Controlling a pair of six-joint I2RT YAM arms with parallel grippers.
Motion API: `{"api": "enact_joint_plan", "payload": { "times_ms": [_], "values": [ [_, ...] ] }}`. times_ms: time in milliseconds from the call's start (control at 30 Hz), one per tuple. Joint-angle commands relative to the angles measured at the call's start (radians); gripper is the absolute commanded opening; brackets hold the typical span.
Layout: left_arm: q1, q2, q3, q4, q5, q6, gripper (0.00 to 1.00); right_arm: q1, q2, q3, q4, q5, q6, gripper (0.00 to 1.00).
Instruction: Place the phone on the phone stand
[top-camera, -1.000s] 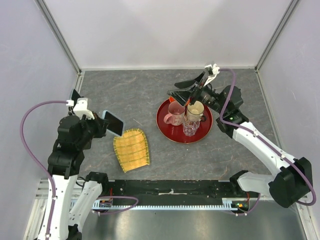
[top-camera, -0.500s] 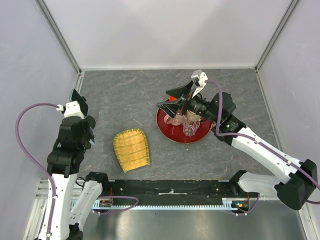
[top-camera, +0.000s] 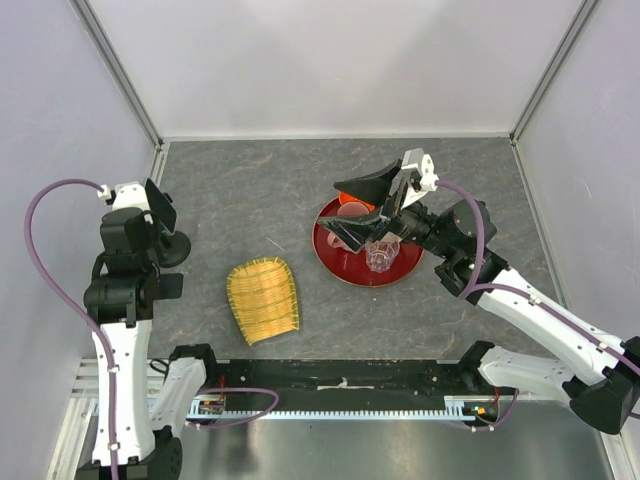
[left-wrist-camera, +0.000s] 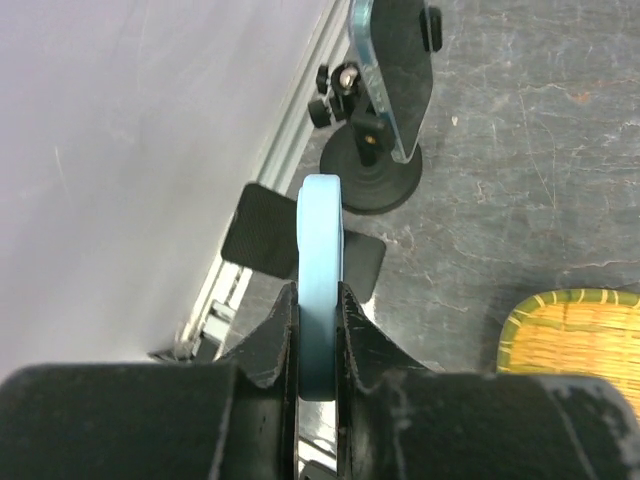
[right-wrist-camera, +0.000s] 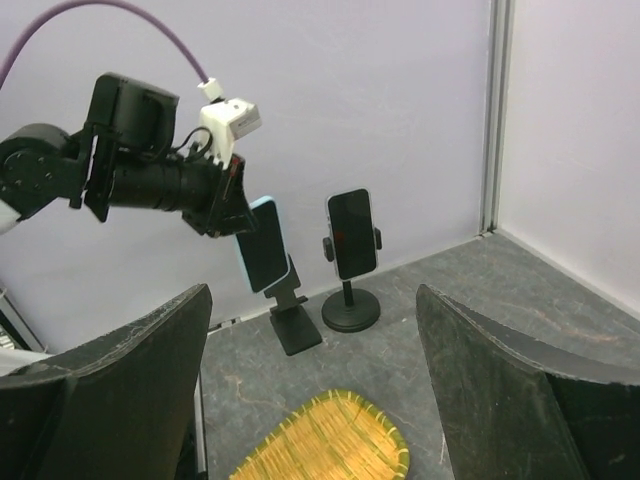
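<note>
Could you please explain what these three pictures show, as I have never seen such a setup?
Two robot arms are bolted to a grey table. One picture looks down from above; the other two come from a camera on each wrist. The left hand grips a light-blue phone, seen edge-on, close over a black folding phone stand. Beside that, a second phone sits in a round-based stand. The right hand hangs open over a red tray holding a clear glass. A yellow woven mat lies between the arms.
</note>
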Motion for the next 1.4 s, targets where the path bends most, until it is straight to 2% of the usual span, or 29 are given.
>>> {"api": "enact_joint_plan", "payload": {
  "times_ms": [0, 133, 233, 267, 400, 567, 733, 900, 1133, 1367],
  "values": [
    [0.062, -0.014, -0.010, 0.233, 0.124, 0.275, 0.02, -0.023, -0.006, -0.017, 0.071, -0.062, 0.011, 0.90],
    [0.158, -0.017, -0.095, 0.283, 0.227, 0.404, 0.02, -0.071, -0.010, -0.050, 0.149, -0.119, 0.077, 0.89],
    [0.234, -0.010, -0.132, 0.306, 0.275, 0.436, 0.02, -0.072, -0.013, -0.049, 0.144, -0.117, 0.067, 0.89],
    [0.247, -0.016, -0.141, 0.330, 0.358, 0.450, 0.02, -0.072, -0.013, -0.051, 0.149, -0.122, 0.069, 0.90],
    [0.373, -0.060, -0.189, 0.418, 0.515, 0.473, 0.02, -0.054, -0.010, -0.049, 0.147, -0.111, 0.052, 0.89],
    [0.405, -0.004, -0.192, 0.398, 0.592, 0.513, 0.02, -0.036, -0.015, -0.046, 0.138, -0.107, 0.035, 0.90],
    [0.494, 0.015, -0.206, 0.445, 0.744, 0.485, 0.02, -0.023, -0.021, -0.046, 0.127, -0.099, 0.018, 0.90],
    [0.571, 0.056, -0.190, 0.470, 0.781, 0.478, 0.02, -0.011, -0.026, -0.047, 0.126, -0.091, 0.001, 0.90],
    [0.587, 0.090, -0.182, 0.436, 0.737, 0.517, 0.02, 0.013, -0.036, -0.044, 0.108, -0.080, -0.026, 0.90],
    [0.591, 0.076, -0.242, 0.442, 0.744, 0.533, 0.02, 0.027, -0.030, -0.043, 0.101, -0.070, -0.042, 0.89]
  ]
}}
